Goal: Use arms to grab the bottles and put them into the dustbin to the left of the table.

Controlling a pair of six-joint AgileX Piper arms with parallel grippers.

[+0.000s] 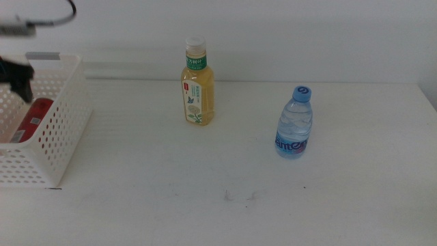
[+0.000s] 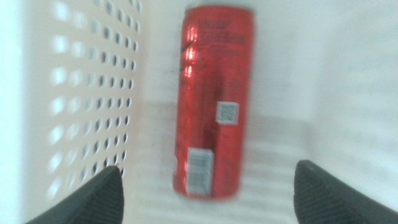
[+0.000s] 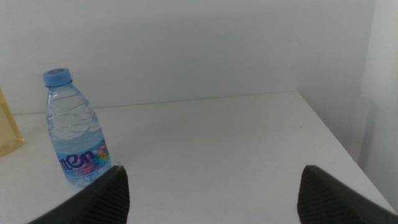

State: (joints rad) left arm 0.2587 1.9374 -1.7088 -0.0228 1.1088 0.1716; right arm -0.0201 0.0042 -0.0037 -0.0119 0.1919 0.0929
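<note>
The red drink can (image 1: 33, 117) lies inside the white perforated dustbin (image 1: 65, 130) at the table's left edge. My left gripper (image 1: 18, 74) hangs over the dustbin, open and empty. In the left wrist view the can (image 2: 214, 93) lies flat on the dustbin floor beside the perforated wall (image 2: 87, 93), below my open left gripper (image 2: 208, 168). The yellowish tea bottle (image 1: 196, 85) stands upright at the middle back. The small clear water bottle (image 1: 295, 124) stands upright to its right. My right gripper (image 3: 211, 171) is open and empty, out of the middle view, with the water bottle (image 3: 74, 137) ahead of it.
The white table (image 1: 225, 198) has small dark scuff marks near the front middle. Its right edge (image 3: 329, 134) shows in the right wrist view. An edge of the tea bottle (image 3: 7, 134) shows beside the water bottle there.
</note>
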